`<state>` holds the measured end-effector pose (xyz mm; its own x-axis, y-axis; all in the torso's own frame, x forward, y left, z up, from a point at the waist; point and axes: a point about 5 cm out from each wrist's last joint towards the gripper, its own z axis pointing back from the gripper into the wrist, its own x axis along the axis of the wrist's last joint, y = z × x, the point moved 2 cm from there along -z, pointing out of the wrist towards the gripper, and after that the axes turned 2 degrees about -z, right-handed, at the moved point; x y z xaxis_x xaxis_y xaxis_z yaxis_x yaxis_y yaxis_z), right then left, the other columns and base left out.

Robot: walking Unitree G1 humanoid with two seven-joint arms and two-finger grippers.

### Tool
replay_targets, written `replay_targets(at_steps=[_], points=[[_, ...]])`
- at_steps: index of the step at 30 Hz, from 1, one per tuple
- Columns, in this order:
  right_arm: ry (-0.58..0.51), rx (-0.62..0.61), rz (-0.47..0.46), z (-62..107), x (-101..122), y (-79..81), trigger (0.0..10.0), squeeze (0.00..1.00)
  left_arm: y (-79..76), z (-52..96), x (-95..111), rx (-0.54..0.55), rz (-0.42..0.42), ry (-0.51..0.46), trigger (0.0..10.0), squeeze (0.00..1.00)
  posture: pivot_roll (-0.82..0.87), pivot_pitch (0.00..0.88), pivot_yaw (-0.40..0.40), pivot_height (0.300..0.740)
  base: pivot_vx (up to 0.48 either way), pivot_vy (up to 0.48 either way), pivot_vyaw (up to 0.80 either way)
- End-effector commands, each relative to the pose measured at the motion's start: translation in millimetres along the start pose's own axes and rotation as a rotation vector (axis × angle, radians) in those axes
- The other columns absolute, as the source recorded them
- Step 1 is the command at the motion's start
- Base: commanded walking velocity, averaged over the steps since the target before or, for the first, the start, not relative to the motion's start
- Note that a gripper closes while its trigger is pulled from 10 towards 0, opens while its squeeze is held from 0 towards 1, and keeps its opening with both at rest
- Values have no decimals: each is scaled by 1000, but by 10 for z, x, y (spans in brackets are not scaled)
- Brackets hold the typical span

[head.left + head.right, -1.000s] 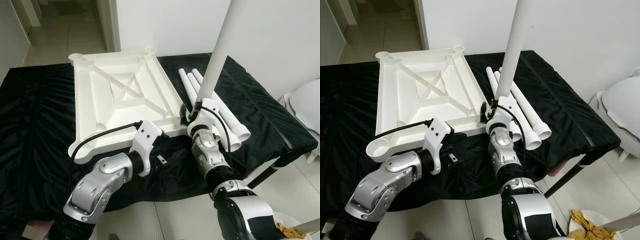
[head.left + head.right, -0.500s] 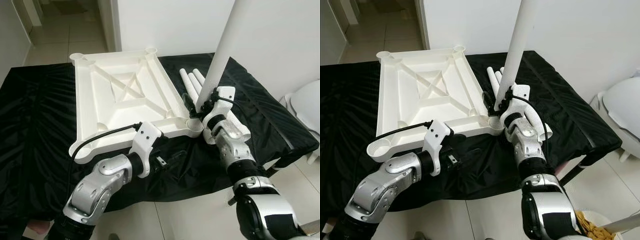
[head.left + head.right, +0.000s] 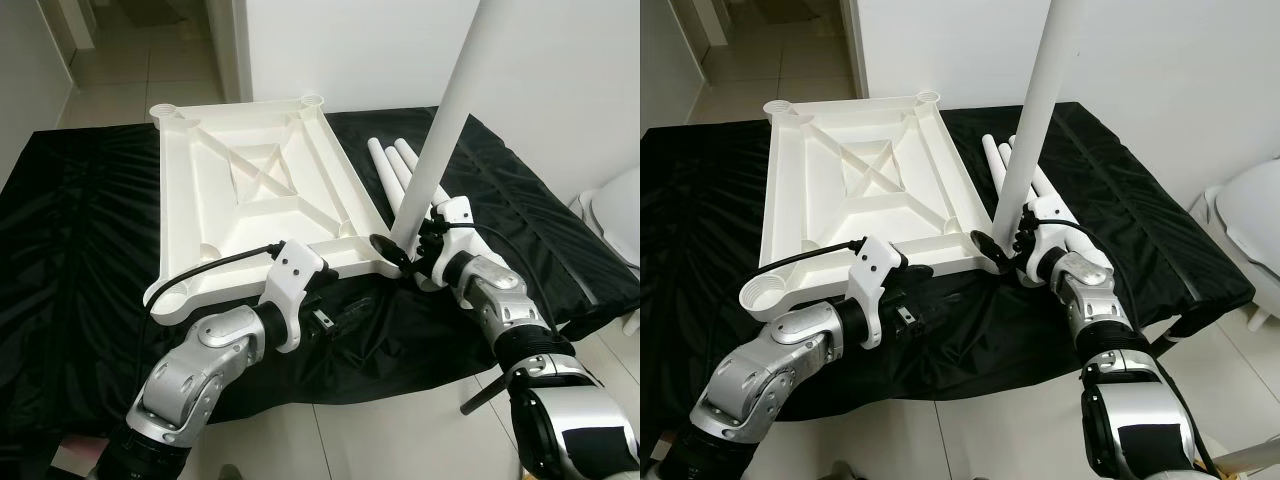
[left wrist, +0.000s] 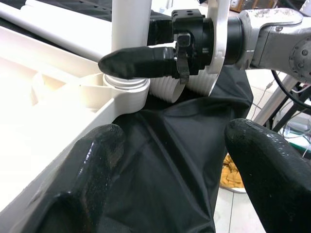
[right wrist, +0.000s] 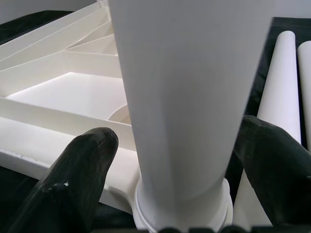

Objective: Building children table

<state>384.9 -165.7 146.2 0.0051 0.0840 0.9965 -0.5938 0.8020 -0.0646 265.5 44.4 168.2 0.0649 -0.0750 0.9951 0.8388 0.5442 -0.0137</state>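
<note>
The white table top lies upside down on the black cloth. A white leg stands upright in its near right corner socket. My right gripper is open and straddles the base of that leg, one finger on each side with a small gap. My left gripper is open over the cloth just in front of the top's near edge, close to the same corner, with nothing in it. Three more white legs lie side by side on the cloth to the right of the top.
The cloth-covered bench ends just in front of my arms, with tiled floor below. A white wall stands behind, and a doorway opens at the far left. A white rounded object stands at the right edge.
My right arm has swung from in front of the leg to its right side. The leg stands in the corner socket, and the fingers have parted. The camera shifted slightly.
</note>
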Motion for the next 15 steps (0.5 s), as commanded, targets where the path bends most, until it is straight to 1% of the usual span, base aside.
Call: replay_targets(at_steps=[1, 2, 4, 5, 9, 15], points=[[6, 12, 19, -11, 27, -12, 10000, 0, -3, -6, -3, -18, 6, 1, 10000, 0, -42, 24, -1, 740, 0, 0, 0], [21, 15, 29, -19, 32, -31, 2157, 0, -3, -4, -2, -17, 5, 2, 10000, 0, -39, 27, 3, 740, 0, 0, 0], [27, 17, 30, -22, 32, -38, 2157, 0, -4, -3, -1, -17, 5, 3, 10000, 0, -39, 27, 3, 740, 0, 0, 0], [28, 19, 32, -26, 37, -42, 0, 0, -2, 0, -1, -17, 5, 3, 10000, 0, -39, 27, 4, 740, 0, 0, 0], [31, 30, 45, -32, 41, -38, 0, 0, 3, 5, -1, -16, 5, 4, 10000, 0, -39, 29, 5, 740, 0, 0, 0], [53, 80, 54, -40, 3, 6, 0, 0, -2, 9, -3, -16, 6, 4, 10000, 0, -38, 32, 4, 740, 0, 0, 0]])
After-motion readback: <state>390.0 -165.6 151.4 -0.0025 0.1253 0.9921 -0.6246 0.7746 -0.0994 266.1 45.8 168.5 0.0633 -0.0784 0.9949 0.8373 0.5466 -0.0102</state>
